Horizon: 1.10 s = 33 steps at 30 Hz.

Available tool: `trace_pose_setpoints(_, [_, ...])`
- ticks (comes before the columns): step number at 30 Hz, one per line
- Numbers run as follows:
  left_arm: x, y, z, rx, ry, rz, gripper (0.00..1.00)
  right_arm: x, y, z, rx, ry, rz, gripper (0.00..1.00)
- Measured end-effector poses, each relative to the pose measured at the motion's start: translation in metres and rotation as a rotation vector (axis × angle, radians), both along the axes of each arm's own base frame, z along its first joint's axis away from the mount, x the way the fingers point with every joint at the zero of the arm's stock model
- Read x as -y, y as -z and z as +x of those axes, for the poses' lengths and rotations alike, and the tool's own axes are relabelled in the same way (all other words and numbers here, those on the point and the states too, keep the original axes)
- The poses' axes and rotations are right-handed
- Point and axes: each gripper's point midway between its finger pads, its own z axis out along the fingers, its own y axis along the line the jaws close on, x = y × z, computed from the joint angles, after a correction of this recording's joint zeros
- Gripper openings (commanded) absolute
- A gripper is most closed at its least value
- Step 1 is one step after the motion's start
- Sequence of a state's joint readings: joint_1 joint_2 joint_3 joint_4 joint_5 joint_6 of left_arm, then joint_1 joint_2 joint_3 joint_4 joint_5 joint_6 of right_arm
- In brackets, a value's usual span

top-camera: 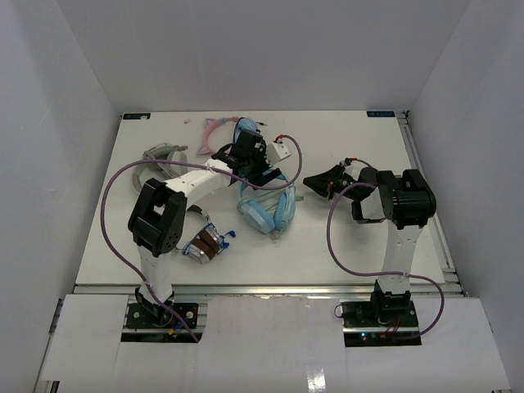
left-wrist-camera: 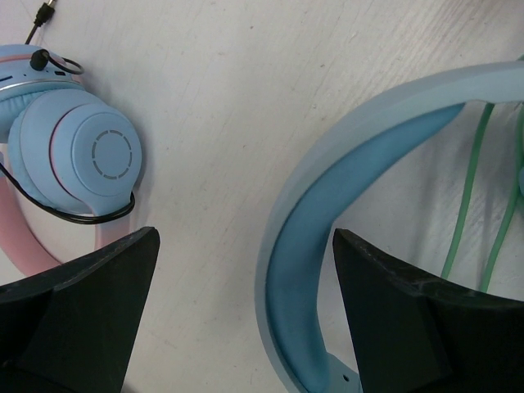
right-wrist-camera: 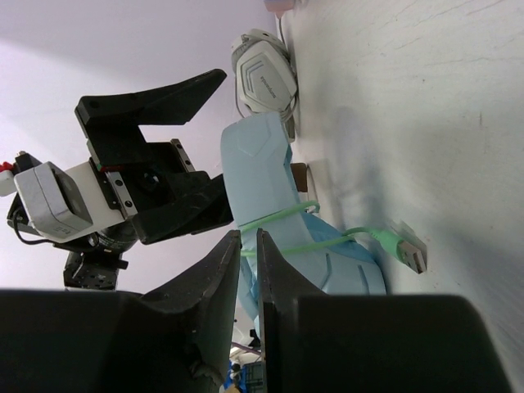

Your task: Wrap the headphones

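Top view first: the headphones (top-camera: 266, 209) lie mid-table (top-camera: 344, 237), earcups toward 6 o'clock and the band arching up toward 12, right under the left gripper (top-camera: 255, 168), which reaches in from 8 o'clock. The right gripper (top-camera: 315, 182) hangs just off at 3 o'clock of them, pointing toward 9. The pink pair (top-camera: 219, 131) and grey pair (top-camera: 164, 154) sit apart at 11 and 10, out of play. Over to the left wrist: the fingers (left-wrist-camera: 82, 311) are spread wide and holding nothing, and the band sweeps between them, rising from 6 o'clock and curling off to 2, closer to the 3 o'clock finger. Two strands of the green cable (left-wrist-camera: 467, 213) run down inside the arc, and the pink pair's earcup rests at 10 o'clock, well clear. Now the right wrist: its tips are pressed nearly together and empty, with one green strand passing beyond them to the plug, which lies on the table at 3 o'clock. Another strand already crosses the blue body. The left gripper shows beyond it, wide apart. My call is that the left arm is nearer the band, and a close from there would trap it crosswise. The right arm would then carry the cable around that axis.
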<state>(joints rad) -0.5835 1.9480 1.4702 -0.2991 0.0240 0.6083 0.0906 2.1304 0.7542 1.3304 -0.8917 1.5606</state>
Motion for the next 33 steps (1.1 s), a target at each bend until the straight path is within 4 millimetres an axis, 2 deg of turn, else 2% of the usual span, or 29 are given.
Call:
trace_pose_setpoints(7, [-0.003,0.004,-0.003,-0.013,-0.006,0.010,0.98,0.001,-0.002,-0.003,0.072,0.000,-0.041,0.19])
trace_pose_setpoints(9, [-0.003,0.004,-0.003,-0.014,-0.009,0.010,0.98,0.002,-0.009,-0.006,0.144,0.000,-0.075,0.19])
trace_pose_setpoints(17, [-0.008,0.006,-0.001,-0.017,-0.039,0.018,0.98,0.012,-0.042,0.004,0.426,0.073,-0.290,0.19])
trace_pose_setpoints(20, [-0.011,0.009,0.001,-0.018,-0.058,0.028,0.98,0.015,-0.041,0.006,0.451,0.088,-0.346,0.19])
trace_pose_setpoints(24, [-0.014,0.011,0.002,-0.016,-0.076,0.035,0.98,0.018,-0.029,0.007,0.432,0.089,-0.393,0.19])
trace_pose_setpoints(33, [-0.012,0.010,0.002,-0.026,-0.087,0.015,0.98,0.020,-0.019,0.007,0.420,0.089,-0.428,0.19])
